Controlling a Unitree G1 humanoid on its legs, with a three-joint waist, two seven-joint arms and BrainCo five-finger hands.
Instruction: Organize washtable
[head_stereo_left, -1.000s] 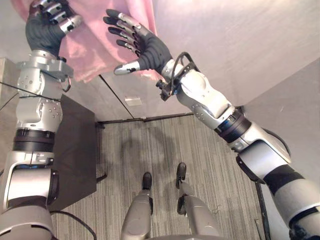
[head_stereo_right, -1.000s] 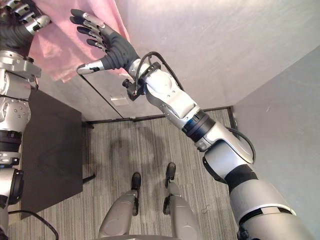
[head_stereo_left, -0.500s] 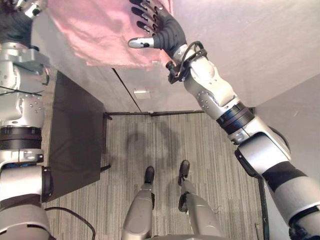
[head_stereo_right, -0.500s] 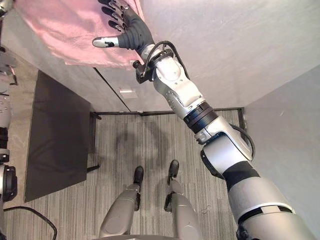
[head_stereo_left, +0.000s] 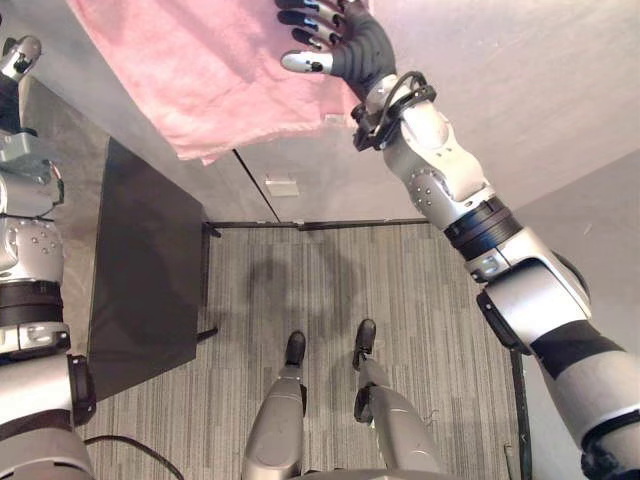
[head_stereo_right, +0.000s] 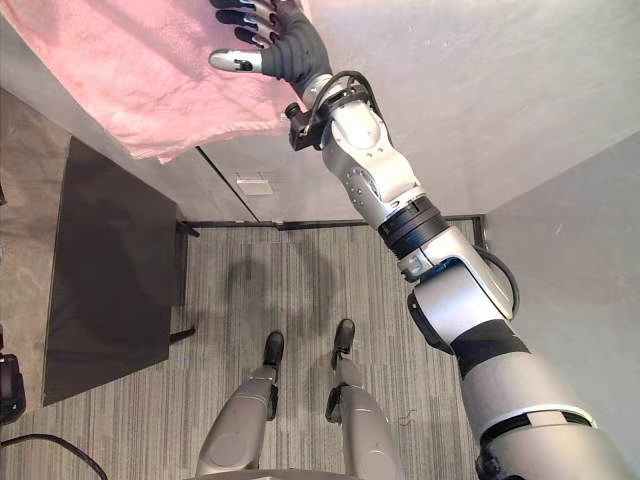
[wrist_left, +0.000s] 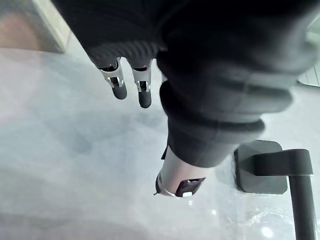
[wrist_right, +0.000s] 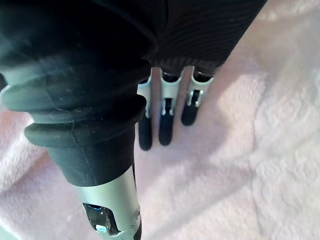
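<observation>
The right hand (head_stereo_left: 355, 45), fingers straight and slightly spread, is over the pink towel (head_stereo_left: 200, 80) hanging against the grey wall (wrist_left: 60, 165). The left hand (wrist_left: 210, 75) hovers in front of bare wall, fingers loosely extended.

I see my right hand (head_stereo_right: 278, 48) at the top, fingers (head_stereo_right: 255, 33) straight and spread over the pink towel (head_stereo_right: 120, 80) hanging against the pale grey wall (head_stereo_right: 480, 90) — lower down, a dark panel (head_stereo_right: 110, 280) borders the striped floor (head_stereo_right: 300, 290).

Head stereo looks down; wrist cams close.
</observation>
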